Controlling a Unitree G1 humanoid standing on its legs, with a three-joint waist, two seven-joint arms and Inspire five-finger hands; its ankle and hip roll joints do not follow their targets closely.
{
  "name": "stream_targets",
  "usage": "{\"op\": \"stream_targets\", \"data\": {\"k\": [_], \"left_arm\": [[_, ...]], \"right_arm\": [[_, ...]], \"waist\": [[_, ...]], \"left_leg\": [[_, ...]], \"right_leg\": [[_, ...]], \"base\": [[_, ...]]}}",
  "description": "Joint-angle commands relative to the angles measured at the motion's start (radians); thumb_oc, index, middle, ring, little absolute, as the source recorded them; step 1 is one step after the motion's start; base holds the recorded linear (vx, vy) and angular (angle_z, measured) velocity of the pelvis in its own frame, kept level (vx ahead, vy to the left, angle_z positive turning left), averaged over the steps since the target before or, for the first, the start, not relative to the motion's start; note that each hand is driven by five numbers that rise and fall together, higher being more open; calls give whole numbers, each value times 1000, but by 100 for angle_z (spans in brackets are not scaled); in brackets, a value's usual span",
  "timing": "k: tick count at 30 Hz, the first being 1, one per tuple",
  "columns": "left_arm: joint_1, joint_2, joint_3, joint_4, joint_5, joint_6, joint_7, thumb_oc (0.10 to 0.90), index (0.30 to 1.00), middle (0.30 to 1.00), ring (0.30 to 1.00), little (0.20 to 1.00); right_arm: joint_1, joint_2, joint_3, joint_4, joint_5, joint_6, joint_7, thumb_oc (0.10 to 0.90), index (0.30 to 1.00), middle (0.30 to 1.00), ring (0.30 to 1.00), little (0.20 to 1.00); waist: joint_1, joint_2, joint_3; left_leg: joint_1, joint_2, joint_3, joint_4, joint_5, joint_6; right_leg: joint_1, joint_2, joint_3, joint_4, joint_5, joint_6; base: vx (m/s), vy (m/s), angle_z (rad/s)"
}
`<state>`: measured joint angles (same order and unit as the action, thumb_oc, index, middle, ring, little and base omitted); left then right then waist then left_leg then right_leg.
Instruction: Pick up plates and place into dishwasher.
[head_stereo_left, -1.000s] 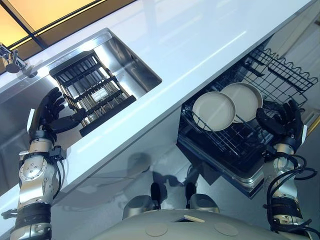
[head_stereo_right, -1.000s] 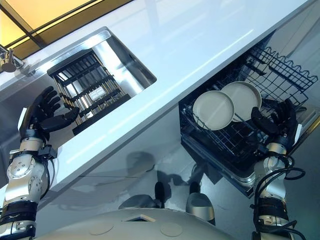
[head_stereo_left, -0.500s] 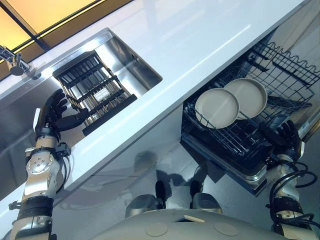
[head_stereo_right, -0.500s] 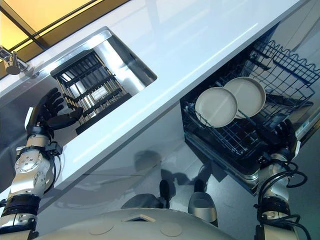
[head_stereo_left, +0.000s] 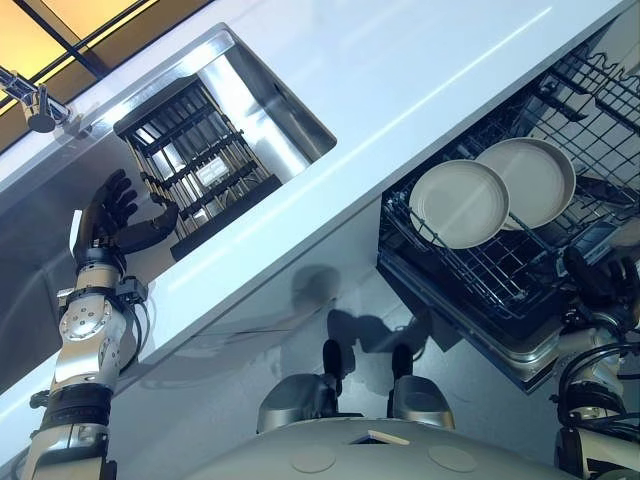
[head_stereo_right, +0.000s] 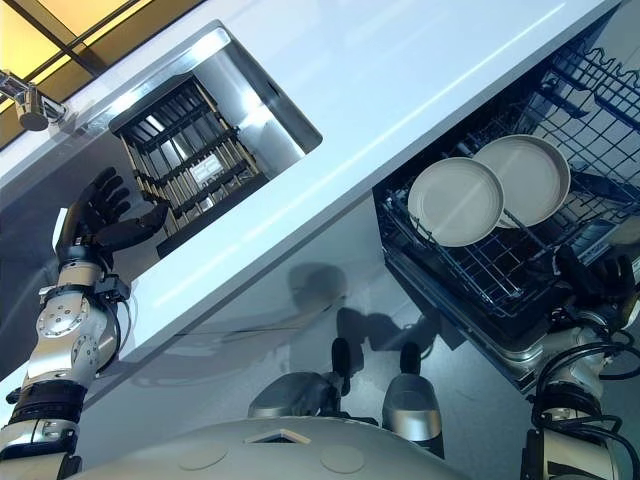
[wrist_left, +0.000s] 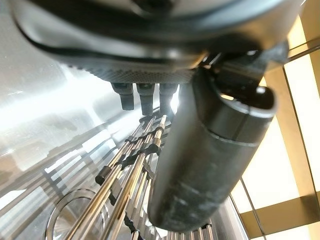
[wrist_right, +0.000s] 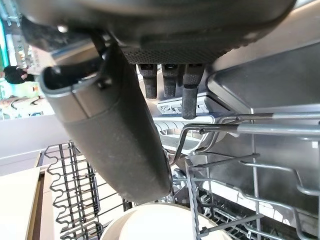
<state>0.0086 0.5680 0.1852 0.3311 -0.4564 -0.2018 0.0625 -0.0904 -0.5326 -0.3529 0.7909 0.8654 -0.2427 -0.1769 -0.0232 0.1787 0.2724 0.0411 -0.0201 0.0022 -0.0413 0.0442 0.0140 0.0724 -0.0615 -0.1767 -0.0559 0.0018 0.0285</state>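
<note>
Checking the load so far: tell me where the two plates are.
The two round pale plates stand side by side, overlapping, in the black wire dishwasher rack, on the head views' right, just beyond the right hand.

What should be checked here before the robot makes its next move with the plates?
1. Plates seated in rack: ok. Two plates stand side by side in the dishwasher rack.
2. Right robot hand free: ok. Its fingers are straight and hold nothing, at the rack's front edge.
3. Left robot hand free: ok. It is open and empty, over the sink.
4. More plates to fetch: cannot tell. The dark sink rack shows none upright, and a round rim lies under its bars in the left wrist view.
5. Rack pulled out: ok.
</note>
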Motion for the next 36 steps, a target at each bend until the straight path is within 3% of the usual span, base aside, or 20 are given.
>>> {"op": "stream_targets", "data": {"k": [1,5,9,16,22,27,28,31,36], "left_arm": [[-49,45,34,-34,-12,-86,33,800,900,900,900,900],[-57,50,41,-22,-21,-93,20,800,900,900,900,900],[-82,61,27,-12,-27,-86,20,800,900,900,900,900],[-137,66,-29,12,-38,-75,27,800,900,900,900,900],[-150,68,-55,13,-44,-64,21,800,900,900,900,900],[-157,65,-68,28,-42,-71,3,800,900,900,900,900],[-159,63,-75,29,-44,-73,1,800,900,900,900,900],[-156,65,-82,17,-49,-70,-4,800,900,900,900,900],[-118,47,-64,-22,-35,-79,-13,800,900,900,900,900]], "right_arm": [[-114,-35,76,-100,31,-39,297,800,900,900,900,900],[-134,-30,123,-147,59,-51,471,800,900,900,900,900],[-183,-36,184,-187,81,-54,575,800,900,900,900,900],[-358,-4,333,-275,81,-6,598,800,900,900,900,900],[-490,17,405,-335,85,-52,544,800,900,900,900,900],[-577,48,427,-377,35,-135,425,800,900,900,900,900],[-600,55,429,-374,-42,-148,318,800,900,900,900,900],[-622,34,426,-332,-291,-102,60,800,900,900,900,900],[-567,-33,438,-352,-559,1,-117,800,900,900,900,900]], "waist": [[53,-7,-14],[64,-12,-5],[77,-23,-2],[114,-41,-2],[155,-59,-7],[181,-73,-16],[187,-77,-21],[194,-84,-23],[189,-98,-33]], "left_leg": [[-66,-31,-9,116,-92,-31],[-84,-28,-17,113,-83,-35],[-95,-27,-27,119,-82,-35],[-107,-33,-53,144,-86,-31],[-108,-40,-79,155,-89,-23],[-107,-50,-92,162,-98,-15],[-104,-53,-93,162,-101,-12],[-91,-58,-93,160,-111,-9],[-78,-60,-83,149,-108,1]], "right_leg": [[-131,8,-24,273,-193,-33],[-143,6,-34,272,-193,-34],[-149,3,-44,273,-191,-34],[-147,-7,-57,282,-187,-38],[-136,-12,-73,284,-184,-42],[-127,-15,-85,279,-179,-41],[-122,-15,-87,273,-176,-39],[-110,-16,-88,267,-177,-36],[-98,-12,-83,248,-158,-31]], "base": [[-38,-2,2],[-50,-10,-1],[-30,-10,9],[17,40,7],[38,31,19],[36,14,11],[31,21,6],[21,23,9],[3,26,9]]}}
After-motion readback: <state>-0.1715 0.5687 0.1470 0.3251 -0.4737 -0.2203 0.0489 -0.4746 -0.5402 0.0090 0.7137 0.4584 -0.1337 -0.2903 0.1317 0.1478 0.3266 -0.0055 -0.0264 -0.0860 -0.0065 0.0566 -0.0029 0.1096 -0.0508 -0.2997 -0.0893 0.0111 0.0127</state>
